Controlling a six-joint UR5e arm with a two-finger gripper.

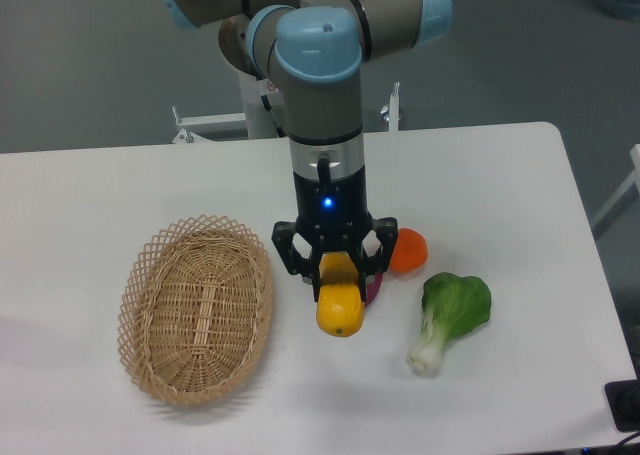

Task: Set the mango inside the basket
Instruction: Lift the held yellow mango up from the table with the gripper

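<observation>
pinching the mango (340, 310), fingers (302, 262) clamped on its sides, smooth yellow-orange skin, oblong, right of the basket (150, 275)

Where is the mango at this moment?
The mango is near the table's centre, held in the gripper, just right of the basket and left of the bok choy; the orange fruit sits behind.

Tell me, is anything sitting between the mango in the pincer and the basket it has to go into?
Nothing visible. The pincer holds the mango just right of the basket, with only bare table between them. The orange fruit and bok choy lie on the far side, to the right.
</observation>
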